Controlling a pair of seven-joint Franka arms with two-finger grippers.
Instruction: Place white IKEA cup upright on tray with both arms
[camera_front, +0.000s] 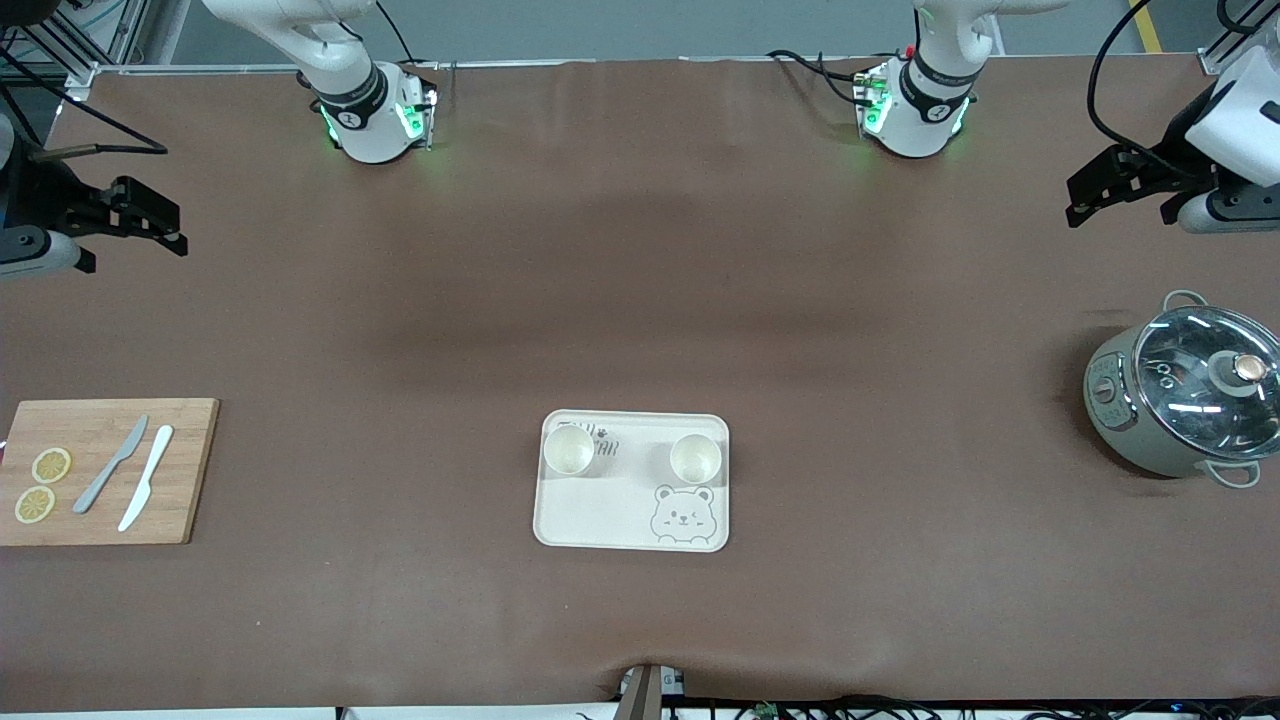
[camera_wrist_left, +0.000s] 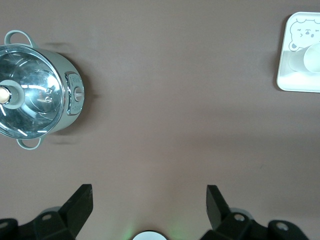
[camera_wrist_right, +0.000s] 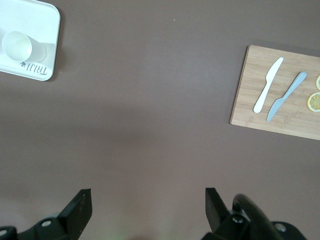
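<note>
Two white cups (camera_front: 568, 449) (camera_front: 695, 458) upright on tray (camera_front: 600, 520), lower centre: placement done. Left tool (camera_wrist_left: 149, 206), right tool (camera_wrist_right: 148, 207) released, parked at frame edges, both arms waiting.

Count, tabletop:

- Trays: one (camera_front: 600, 520).
- Cups: two, both upright on the tray; one (camera_front: 568, 449) toward the right arm's end, one (camera_front: 695, 458) toward the left arm's end.
- Cutting boards: one (camera_front: 180, 470).
- Knives: two on the board; one grey (camera_front: 110, 465), one white (camera_front: 146, 477).
- Lemon slices: two on the board, (camera_front: 51, 465) and (camera_front: 34, 504).
- Pots: one (camera_front: 1130, 420), with one glass lid (camera_front: 1205, 375).
- Grippers: two, left (camera_front: 1110, 190) and right (camera_front: 140, 215), both with fingers apart.
</note>
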